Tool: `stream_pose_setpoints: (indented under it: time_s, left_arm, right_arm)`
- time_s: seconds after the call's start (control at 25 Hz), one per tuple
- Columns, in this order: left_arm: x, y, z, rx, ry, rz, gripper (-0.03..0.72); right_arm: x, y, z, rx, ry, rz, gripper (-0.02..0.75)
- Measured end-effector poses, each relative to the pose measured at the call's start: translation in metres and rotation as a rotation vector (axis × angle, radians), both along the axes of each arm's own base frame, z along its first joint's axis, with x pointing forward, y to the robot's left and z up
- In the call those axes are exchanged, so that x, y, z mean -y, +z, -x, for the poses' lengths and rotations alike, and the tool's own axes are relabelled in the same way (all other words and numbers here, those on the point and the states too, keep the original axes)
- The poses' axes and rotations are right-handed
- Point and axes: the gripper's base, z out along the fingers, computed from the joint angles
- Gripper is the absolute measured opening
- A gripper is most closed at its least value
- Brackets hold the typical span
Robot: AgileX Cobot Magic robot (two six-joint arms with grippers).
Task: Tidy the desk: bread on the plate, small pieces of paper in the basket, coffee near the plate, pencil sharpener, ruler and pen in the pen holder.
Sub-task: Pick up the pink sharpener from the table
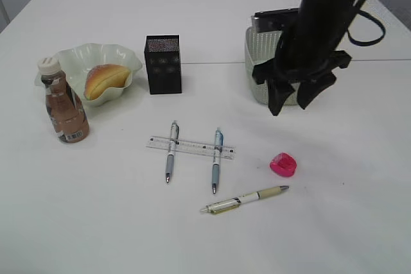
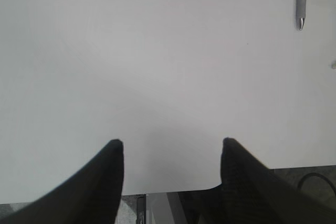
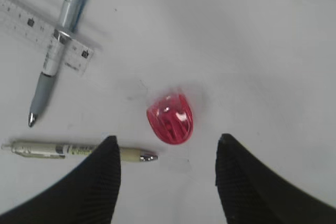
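A wide white tabletop [image 1: 96,222] fills the scene, with pale cabinet fronts just visible along the far edge. From the upper right, a black robot arm reaches down over the tabletop; its right end effector [image 1: 290,99] hangs in the air with its two dark fingers spread apart and nothing between them. Seen from its wrist, it hovers above the pink pencil sharpener [image 3: 170,118]. The left end effector [image 2: 170,153] is also open and empty, over bare tabletop near the front edge.

Behind the right arm sits a pale woven basket [image 1: 258,62]. At far left is a wavy-rimmed pale green plate [image 1: 77,59] holding a piece of bread [image 1: 104,79]. Just in front of the plate stands a bottle of coffee [image 1: 63,102], upright, with a white cap. A black mesh pen holder [image 1: 163,64] stands to the right of the plate.

In the middle lies a clear ruler [image 1: 191,147], with two grey-blue pens [image 1: 171,151] resting across it, side by side. A cream-coloured pen [image 1: 244,199] lies nearer the front, close to the sharpener.
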Motion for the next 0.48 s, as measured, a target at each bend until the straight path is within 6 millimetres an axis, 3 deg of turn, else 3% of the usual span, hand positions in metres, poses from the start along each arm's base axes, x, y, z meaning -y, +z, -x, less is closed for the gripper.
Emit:
stream_pose_setpoints:
  time_s: [0.12, 0.24, 0.48]
  left_arm:
    - [0.0, 0.0, 0.0, 0.0, 0.0, -0.002, 0.433]
    - [0.0, 0.0, 0.0, 0.0, 0.0, -0.002, 0.433]
    - [-0.003, 0.0, 0.0, 0.003, 0.0, -0.029, 0.433]
  right_arm:
    - [-0.018, -0.013, -0.009, 0.006, 0.071, 0.035, 0.425]
    - [-0.029, -0.032, -0.012, -0.007, 0.297, 0.077, 0.424]
    - [-0.028, -0.037, -0.014, -0.003, 0.397, 0.138, 0.424]
